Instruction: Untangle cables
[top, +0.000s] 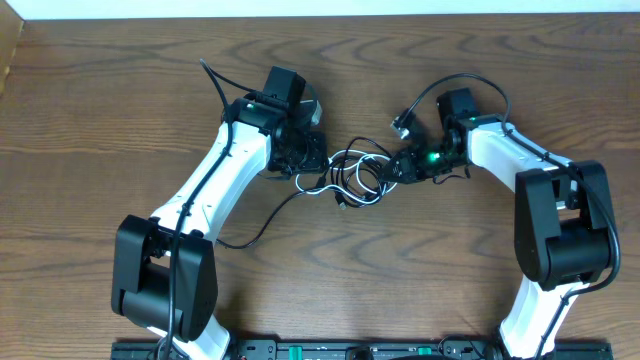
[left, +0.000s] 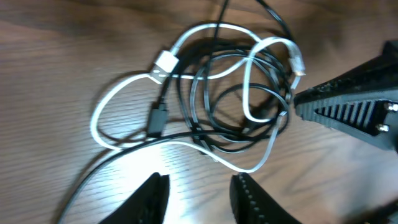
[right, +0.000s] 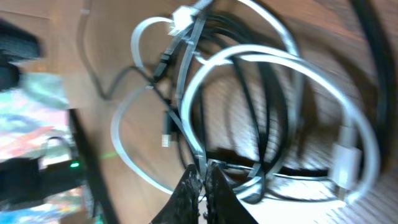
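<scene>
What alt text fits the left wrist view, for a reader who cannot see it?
A white cable and several black cables lie looped in one tangle on a wooden table. The left gripper hangs open at the bottom edge, holding nothing; the right gripper meets the tangle from the right.

Smooth, glossy plastic sheathing is seen on the white cable and black cables lying just ahead of the left gripper, whose matt black fingers are finely ribbed. The table beneath is shown in grained brown wood, lightly sheened.
</scene>
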